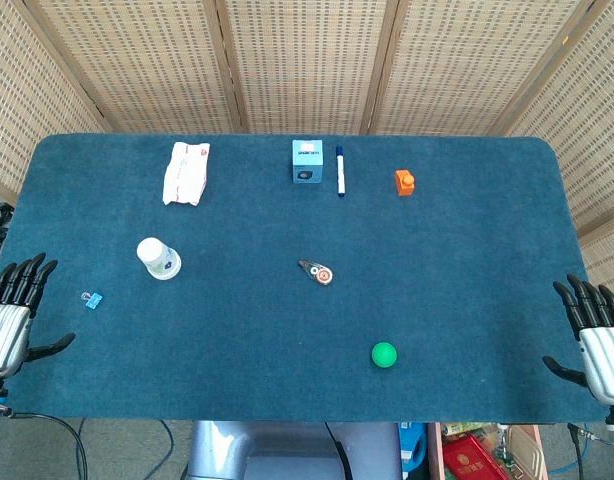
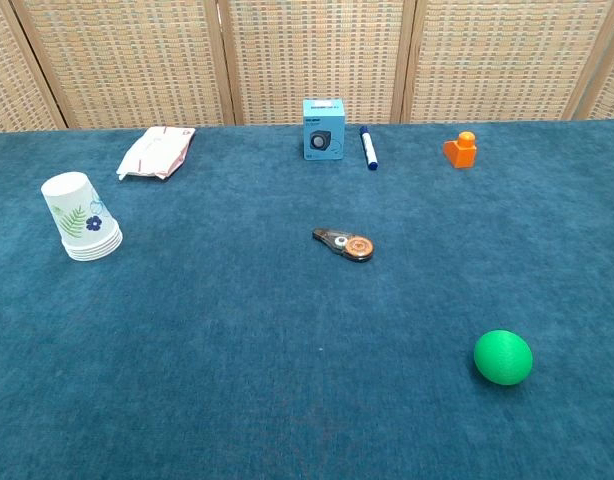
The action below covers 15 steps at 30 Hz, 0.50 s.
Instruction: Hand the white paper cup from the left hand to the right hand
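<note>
A white paper cup (image 1: 158, 257) with a leaf and flower print stands upside down on the blue table at the left; the chest view shows it as the top of a small nested stack (image 2: 82, 217). My left hand (image 1: 12, 306) hovers at the table's left edge, fingers spread, holding nothing, well left of the cup. At the right edge my right hand (image 1: 598, 331) is likewise spread and empty, far from the cup. Neither hand shows in the chest view.
On the blue table (image 1: 237, 350) lie a white packet (image 1: 185, 172), a light-blue box (image 1: 307, 161), a marker (image 1: 340, 171), an orange block (image 1: 405, 182), a correction-tape dispenser (image 1: 317, 271), a green ball (image 1: 384, 354) and a small blue clip (image 1: 92, 299).
</note>
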### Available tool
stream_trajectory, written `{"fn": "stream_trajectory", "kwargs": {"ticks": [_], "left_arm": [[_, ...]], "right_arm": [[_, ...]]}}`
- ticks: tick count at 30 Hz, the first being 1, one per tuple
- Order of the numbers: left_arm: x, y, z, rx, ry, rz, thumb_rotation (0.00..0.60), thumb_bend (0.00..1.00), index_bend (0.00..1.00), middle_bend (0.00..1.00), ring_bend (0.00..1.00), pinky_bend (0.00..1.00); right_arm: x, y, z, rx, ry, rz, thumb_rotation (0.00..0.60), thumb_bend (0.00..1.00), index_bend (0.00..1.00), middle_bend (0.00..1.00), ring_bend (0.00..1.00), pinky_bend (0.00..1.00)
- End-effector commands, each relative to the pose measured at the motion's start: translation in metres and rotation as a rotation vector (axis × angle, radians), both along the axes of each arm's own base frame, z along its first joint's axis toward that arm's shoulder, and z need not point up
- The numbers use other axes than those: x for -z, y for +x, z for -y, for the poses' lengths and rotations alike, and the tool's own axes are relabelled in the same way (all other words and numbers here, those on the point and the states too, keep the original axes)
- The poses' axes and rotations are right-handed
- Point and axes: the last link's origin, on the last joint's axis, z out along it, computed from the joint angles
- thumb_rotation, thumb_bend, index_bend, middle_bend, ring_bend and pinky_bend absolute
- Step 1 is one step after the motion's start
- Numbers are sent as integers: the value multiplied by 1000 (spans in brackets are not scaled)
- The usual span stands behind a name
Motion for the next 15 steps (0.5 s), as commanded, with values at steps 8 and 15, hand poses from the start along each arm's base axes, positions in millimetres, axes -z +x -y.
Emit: {"fn": "stream_trajectory", "kwargs": {"ticks": [8,15], "left_arm": [[6,7,-56,56,-74,39,600,92,0,0,0,0],[17,33,-133,160,-170,-61,600,97,0,2,23,156]], "right_arm": [[-2,-2,3,7,-18,-5,600,0,0,0,0,0],[1,-9,10,50,-18,-25,600,0,0,0,0,0]]}}
